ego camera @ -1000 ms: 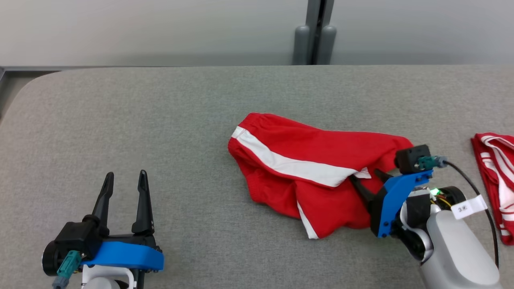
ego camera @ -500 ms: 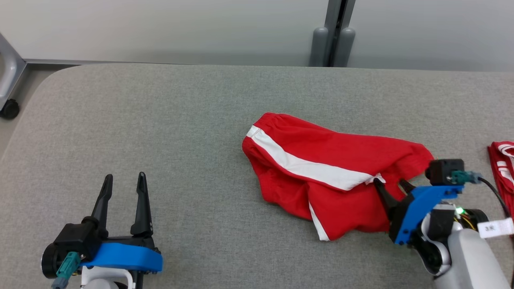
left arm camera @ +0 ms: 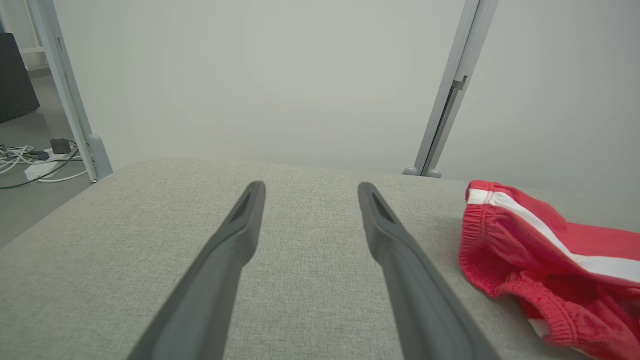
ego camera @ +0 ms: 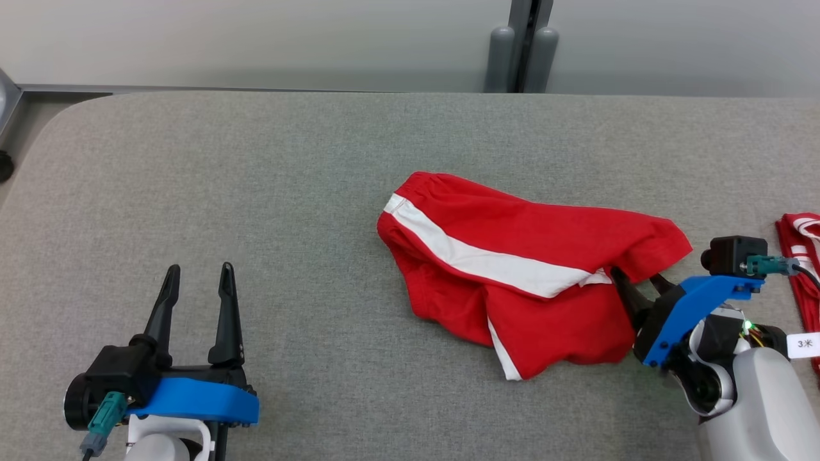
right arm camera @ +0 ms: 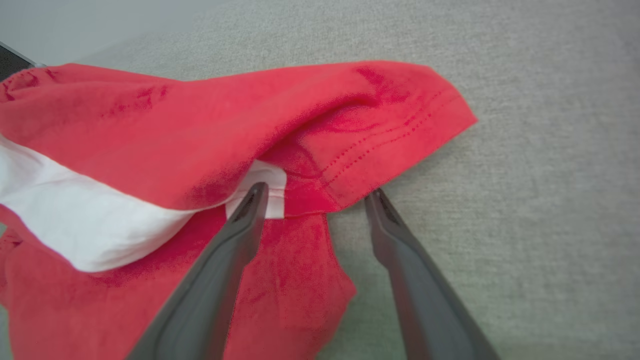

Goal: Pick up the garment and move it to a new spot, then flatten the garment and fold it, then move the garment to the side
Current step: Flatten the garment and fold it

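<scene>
Head view
- Surface: a grey fabric-covered table [ego camera: 256, 192] is spanning the whole width.
- Task item: the red shorts [ego camera: 544, 243], with a white side stripe, are lying crumpled on the table to the right of its middle, with the elastic waistband facing left.
- Left gripper [ego camera: 199, 269]: it is sitting at the lower left with its fingers spread wide, carrying nothing and well apart from the shorts.
- Right gripper [ego camera: 635, 276]: it is pointing into the right end of the shorts with its fingers spread, and the tips are reaching under the raised leg hem.
- Other cloth: a second red-and-white garment [ego camera: 801, 256] is lying at the right edge, apart from the shorts.
- Backdrop: two grey posts [ego camera: 522, 51] are standing against the pale wall behind the table.

Left wrist view
- Fingers [left arm camera: 220, 270]: they are standing wide apart over bare table, with nothing between them.
- Task item: the waistband end of the shorts is lying off to the right.
- Floor: cables [left arm camera: 30, 160] are trailing at the far left.

Right wrist view
- Fingers [right arm camera: 215, 280]: they are straddling the stitched leg hem without clamping it. One tip is touching the end of the white stripe. The other is sitting at the edge of the hem, over grey table.
- Task item: the shorts are covering the left and centre, with one leg folded over the other.
</scene>
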`<state>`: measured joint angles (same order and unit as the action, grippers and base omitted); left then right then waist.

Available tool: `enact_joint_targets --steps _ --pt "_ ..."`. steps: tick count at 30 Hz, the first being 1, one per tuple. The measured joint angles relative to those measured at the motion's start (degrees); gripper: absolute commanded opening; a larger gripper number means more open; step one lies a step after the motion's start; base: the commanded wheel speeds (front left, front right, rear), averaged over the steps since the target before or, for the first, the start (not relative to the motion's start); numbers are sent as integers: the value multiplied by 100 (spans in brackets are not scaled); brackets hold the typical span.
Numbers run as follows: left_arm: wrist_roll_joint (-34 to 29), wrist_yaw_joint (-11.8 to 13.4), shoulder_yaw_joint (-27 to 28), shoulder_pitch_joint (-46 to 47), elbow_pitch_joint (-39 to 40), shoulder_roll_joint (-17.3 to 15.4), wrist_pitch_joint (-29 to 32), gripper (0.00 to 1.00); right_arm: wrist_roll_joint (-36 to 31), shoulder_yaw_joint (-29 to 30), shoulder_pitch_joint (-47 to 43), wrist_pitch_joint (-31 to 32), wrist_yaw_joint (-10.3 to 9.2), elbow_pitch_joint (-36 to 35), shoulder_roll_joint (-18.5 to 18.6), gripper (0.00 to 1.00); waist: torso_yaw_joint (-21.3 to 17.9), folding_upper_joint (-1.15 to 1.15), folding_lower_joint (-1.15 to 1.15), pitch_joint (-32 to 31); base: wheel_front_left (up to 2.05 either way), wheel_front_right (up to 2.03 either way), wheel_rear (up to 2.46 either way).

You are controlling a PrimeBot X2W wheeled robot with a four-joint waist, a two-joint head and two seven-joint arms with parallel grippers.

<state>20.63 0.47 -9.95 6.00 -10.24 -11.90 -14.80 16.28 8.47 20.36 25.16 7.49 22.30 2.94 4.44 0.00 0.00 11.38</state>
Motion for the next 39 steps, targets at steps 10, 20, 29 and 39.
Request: enact_joint_targets --steps 10,20,29,39 --pt "24 24 7 7 -52 -33 0 100 129 -320 466 -717 0 575 -8 0 -61 0 0 0 0 0 0" --pt "110 43 9 -110 -71 -47 1 100 -264 -915 95 -163 0 -913 1094 0 -396 0 -1 -321 0 0 0" --pt "100 -51 -201 136 -56 7 27 100 -64 -1684 937 -794 1 36 2100 0 -163 0 -1 -126 0 0 0" --pt "98 -100 -297 354 -166 29 32 100 -46 -2012 1746 -1491 1 1766 2172 100 380 0 0 224 0 0 0"
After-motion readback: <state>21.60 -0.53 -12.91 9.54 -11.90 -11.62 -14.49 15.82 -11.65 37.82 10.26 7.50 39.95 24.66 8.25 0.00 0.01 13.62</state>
